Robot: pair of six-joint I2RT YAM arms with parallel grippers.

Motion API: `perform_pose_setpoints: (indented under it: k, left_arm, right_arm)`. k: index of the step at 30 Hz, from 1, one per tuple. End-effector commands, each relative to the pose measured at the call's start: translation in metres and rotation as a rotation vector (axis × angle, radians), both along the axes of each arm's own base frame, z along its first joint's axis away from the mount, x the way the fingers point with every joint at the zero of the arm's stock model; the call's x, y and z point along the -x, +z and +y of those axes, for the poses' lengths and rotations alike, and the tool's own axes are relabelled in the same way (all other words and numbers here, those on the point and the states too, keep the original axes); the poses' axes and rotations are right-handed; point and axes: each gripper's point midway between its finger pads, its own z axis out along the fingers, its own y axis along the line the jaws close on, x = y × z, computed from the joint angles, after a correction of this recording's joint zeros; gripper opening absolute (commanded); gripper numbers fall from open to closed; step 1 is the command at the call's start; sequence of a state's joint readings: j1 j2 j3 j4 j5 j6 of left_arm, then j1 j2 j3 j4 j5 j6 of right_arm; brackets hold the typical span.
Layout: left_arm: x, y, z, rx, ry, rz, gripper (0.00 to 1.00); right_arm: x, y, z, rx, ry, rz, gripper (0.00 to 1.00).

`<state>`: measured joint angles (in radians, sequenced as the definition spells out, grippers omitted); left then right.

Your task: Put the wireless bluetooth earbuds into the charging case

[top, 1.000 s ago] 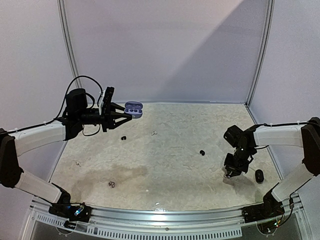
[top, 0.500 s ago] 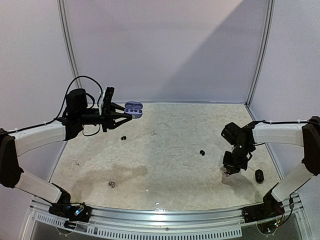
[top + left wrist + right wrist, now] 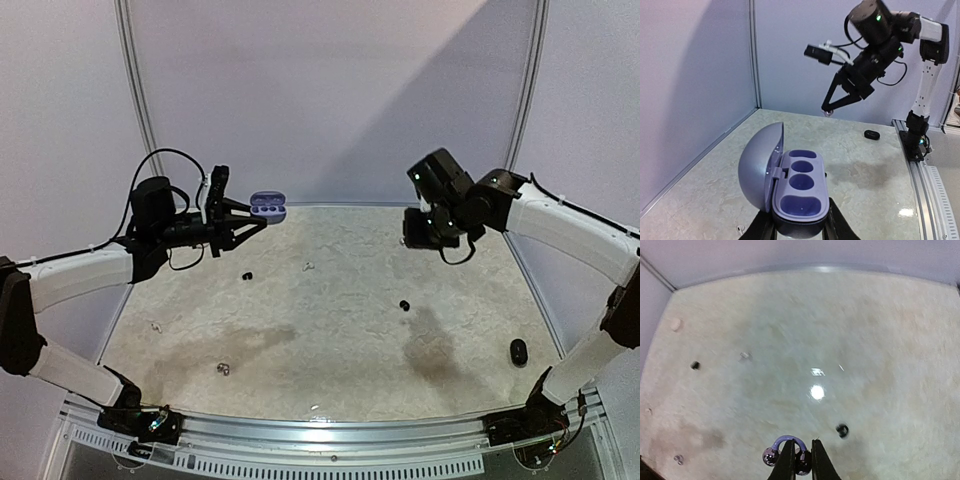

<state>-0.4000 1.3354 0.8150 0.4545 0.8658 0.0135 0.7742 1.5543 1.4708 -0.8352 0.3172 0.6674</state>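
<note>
The left pincer (image 3: pixel 248 214) gripping the open lavender charging case (image 3: pixel 268 207) aloft at far left, the right pincer (image 3: pixel 801 460) nearly closed on a silvery-grey earbud (image 3: pixel 771 456), high over the worktop (image 3: pixel 330 345), a black earbud (image 3: pixel 404 305) lying below

Top view. The charging case (image 3: pixel 267 208) sits between the fingers of the left claw (image 3: pixel 258 217), at upper left of centre, over the far edge of the tabletop (image 3: pixel 340 350). We place the right claw (image 3: pixel 827 110) at upper right, off the tabletop, with the held earbud (image 3: pixel 771 456) between its fingers.

On the tabletop:
- bud A (image 3: pixel 246 275) lies below the charging case
- bud B (image 3: pixel 308 266) is to the right of bud A
- bud C (image 3: pixel 404 305) is right of centre
- bud D (image 3: pixel 155 326) is near the left edge
- bud E (image 3: pixel 224 369) is at lower left
- a second case (image 3: pixel 518 351) lies at lower right, well apart from the buds
</note>
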Motion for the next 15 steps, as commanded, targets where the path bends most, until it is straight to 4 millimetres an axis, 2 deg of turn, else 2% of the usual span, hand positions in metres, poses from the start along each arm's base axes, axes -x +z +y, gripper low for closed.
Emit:
perform_pose_setpoints:
  k: [1,4,7,12,15]
  left_arm:
    - [-0.002,0.003,-0.012,0.035,0.035,-0.013,0.00]
    - [-0.007,0.009,-0.014,0.057,0.070,-0.027,0.00]
    - [-0.013,0.014,-0.014,0.072,0.101,-0.039,0.00]
    - [-0.011,0.016,-0.019,0.081,0.085,-0.033,0.00]
    - [-0.009,0.017,-0.021,0.089,0.081,-0.026,0.00]
  right_arm:
    - [-0.021,0.083,0.070,0.016,0.194,-0.339,0.01]
    - [-0.010,0.131,0.121,0.022,0.340,-0.521,0.01]
    - [0.006,0.161,0.162,0.068,0.447,-0.681,0.01]
    - [0.020,0.181,0.195,0.072,0.555,-0.819,0.01]
    - [0.022,0.177,0.211,0.086,0.606,-0.838,0.01]
